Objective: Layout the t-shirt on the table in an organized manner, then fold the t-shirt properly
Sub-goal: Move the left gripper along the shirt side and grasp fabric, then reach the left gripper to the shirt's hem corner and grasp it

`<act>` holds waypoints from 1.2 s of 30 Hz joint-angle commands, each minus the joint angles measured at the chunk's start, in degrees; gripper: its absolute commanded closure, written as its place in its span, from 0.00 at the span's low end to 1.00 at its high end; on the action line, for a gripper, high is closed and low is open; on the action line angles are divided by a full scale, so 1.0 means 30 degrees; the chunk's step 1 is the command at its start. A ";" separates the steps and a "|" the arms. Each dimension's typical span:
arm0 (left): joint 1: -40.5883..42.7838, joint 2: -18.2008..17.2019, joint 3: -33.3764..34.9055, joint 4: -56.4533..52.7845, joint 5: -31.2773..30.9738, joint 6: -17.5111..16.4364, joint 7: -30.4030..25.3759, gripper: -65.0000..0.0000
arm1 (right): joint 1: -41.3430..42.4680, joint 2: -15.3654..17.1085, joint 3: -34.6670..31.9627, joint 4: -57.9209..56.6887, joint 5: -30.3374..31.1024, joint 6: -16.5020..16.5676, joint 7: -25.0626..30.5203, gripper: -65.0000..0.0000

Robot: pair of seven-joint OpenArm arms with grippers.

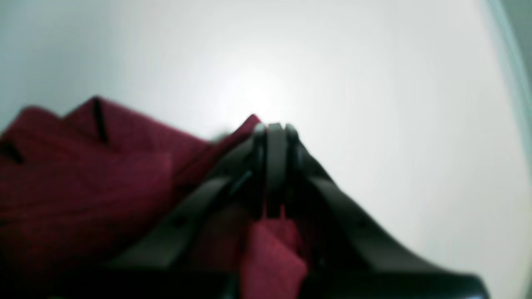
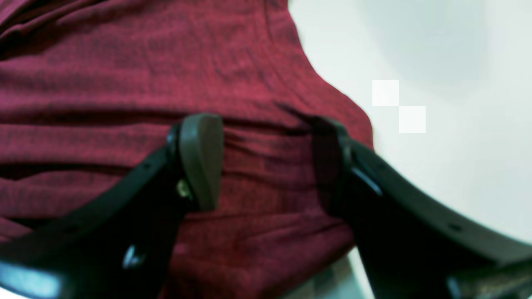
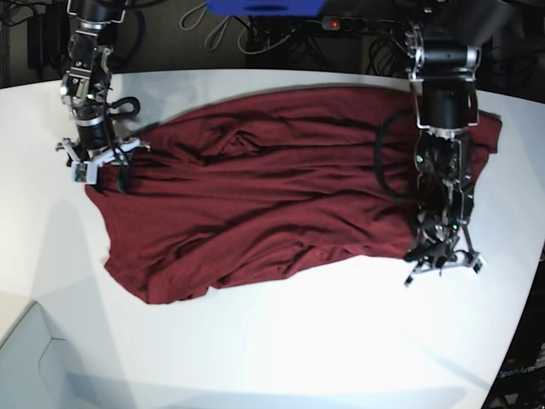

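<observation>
A: Start big. What does the table (image 3: 281,358) look like?

B: White, glossy, with a curved near edge. The t-shirt (image 3: 255,200) lies across its far half, spread wide but not flat.

A: So how far along is the job?

B: Early, I'd judge. The layout is partly done: the maroon cloth is opened out, yet ridges and wrinkles run across it and the lower hem curls. No fold is made.

A: The fabric?

B: Soft, plain knit with no print, and it bunches easily.

A: And the tools?

B: The left tool (image 1: 274,128) is clamped tight on a pinch of the shirt's edge. The right tool (image 2: 266,162) hangs with its jaws spread apart over wrinkled cloth, gripping nothing.
</observation>
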 commanded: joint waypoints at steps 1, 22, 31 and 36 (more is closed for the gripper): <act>-0.0655 -0.0167 -0.0021 0.0361 0.0025 0.0021 -0.0420 1.00 | 0.0026 0.0148 0.0059 0.0147 -0.0076 -0.0065 -0.0477 0.48; -0.7454 -0.0137 0.0125 -0.3185 0.0054 0.0021 -0.0478 1.00 | 0.0026 0.0148 0.0030 0.0147 -0.0076 -0.0065 -0.0418 0.48; -0.9476 -0.0108 0.0096 -0.5060 0.2311 -0.0125 -0.1738 1.00 | 0.0026 0.0177 0.0030 0.0147 -0.0076 -0.0065 -0.0389 0.48; -0.9886 -0.0137 0.0125 -0.5177 0.3365 -0.0125 -0.3643 1.00 | 0.0026 0.0177 0.0030 0.0117 -0.0076 -0.0065 -0.0389 0.48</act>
